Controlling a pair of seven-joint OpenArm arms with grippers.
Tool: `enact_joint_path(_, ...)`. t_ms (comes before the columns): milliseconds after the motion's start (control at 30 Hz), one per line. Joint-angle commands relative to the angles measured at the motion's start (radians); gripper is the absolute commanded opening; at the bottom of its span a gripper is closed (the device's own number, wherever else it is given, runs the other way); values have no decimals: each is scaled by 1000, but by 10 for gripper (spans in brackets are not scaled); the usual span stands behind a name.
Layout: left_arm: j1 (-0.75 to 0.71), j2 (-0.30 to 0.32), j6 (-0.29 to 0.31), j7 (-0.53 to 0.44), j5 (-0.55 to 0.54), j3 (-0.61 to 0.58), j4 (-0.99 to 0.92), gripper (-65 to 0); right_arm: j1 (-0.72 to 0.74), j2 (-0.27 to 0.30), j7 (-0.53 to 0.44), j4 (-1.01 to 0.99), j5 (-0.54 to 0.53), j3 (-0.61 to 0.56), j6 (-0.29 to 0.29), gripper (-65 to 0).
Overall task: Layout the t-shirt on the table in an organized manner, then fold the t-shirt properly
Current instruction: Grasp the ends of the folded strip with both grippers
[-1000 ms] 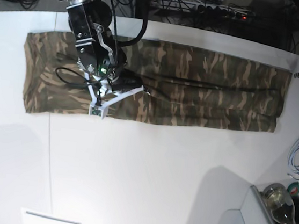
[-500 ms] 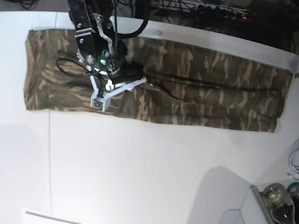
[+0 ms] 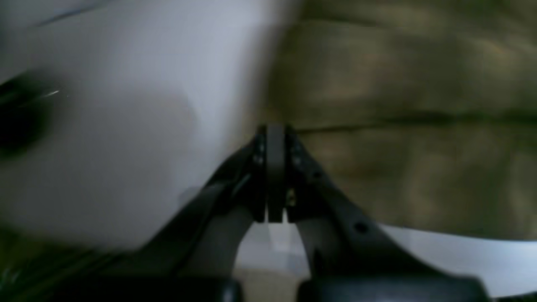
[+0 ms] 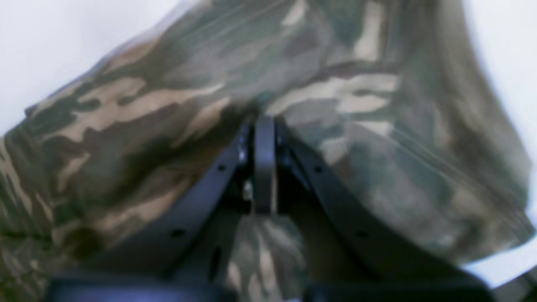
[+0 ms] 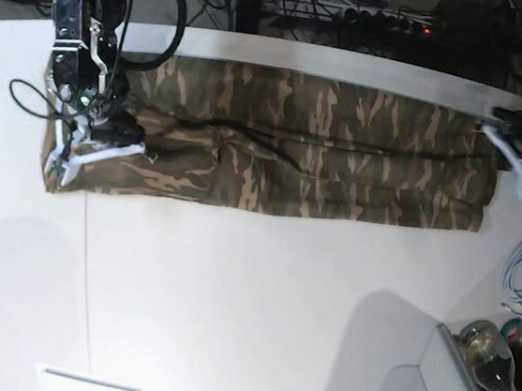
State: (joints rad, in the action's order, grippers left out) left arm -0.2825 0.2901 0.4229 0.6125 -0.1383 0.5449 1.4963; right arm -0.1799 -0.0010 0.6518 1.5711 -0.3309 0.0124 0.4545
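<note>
The shirt [image 5: 285, 151] lies stretched in a long camouflage band across the far half of the desk [image 5: 248, 307], already folded lengthwise into a strip, with creases running along it. At about nine o'clock the right gripper [image 5: 82, 152] sits over the strip's end, its jaws pressed together; in its wrist view cloth bunches right at the tips, but I cannot tell for sure whether a fold is pinched between them. Over at three o'clock the left gripper [image 5: 519, 164] hangs just off the other end, jaws shut with nothing in them, and bare desk shows beneath it in its own view. The shirt looks light, soft and limp, so it should drape, wrinkle and slide easily on the smooth top; lifting it from one point would likely let the layers sag apart. I would judge the best hold to be at the end corners, through all the layers, carried low toward the middle.
</note>
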Motion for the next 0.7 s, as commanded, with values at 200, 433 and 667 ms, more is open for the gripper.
enact_joint_path(200,75,24,-14,-19,7,-46,-170,-650,20,46,-59,-107,13,88,-64,-650)
enact_joint_path(433,171,50,-14,-21,7,-53,-323,-650,20,46,-66,-153,14,168,-75,-650)
enact_joint_path(667,131,47,-14,-10,-2,-42,-130,-650,-8,48,-63,-50,14,166,-75,-650)
